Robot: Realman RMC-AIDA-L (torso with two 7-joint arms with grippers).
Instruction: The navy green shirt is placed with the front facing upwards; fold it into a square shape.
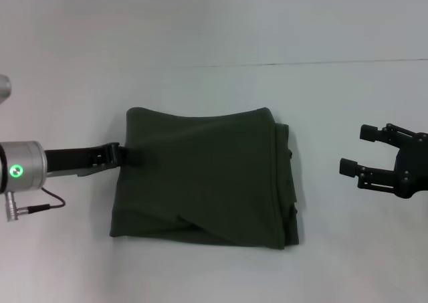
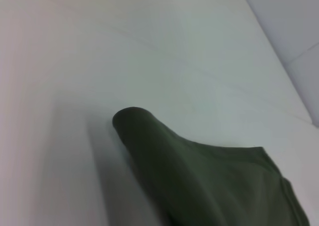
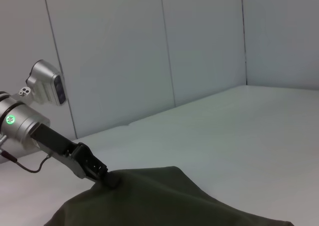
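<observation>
No readable text, no labels or numbers, folded navy green shirt (image 1: 204,179) showing plain fabric only

From my left wrist I see the navy green shirt (image 2: 209,181) lying on the pale tabletop (image 2: 149,51). One rounded fold of it stands raised off the tabletop, and the cloth spreads wider and flatter away from that fold.

The shirt (image 1: 207,176) is folded so the chest print and neck label are both out of sight. Left gripper (image 1: 130,156) fingertips sit right at the cloth edge, and they're pinching it. Right gripper (image 1: 358,150) body runs off the head view's edge.
</observation>
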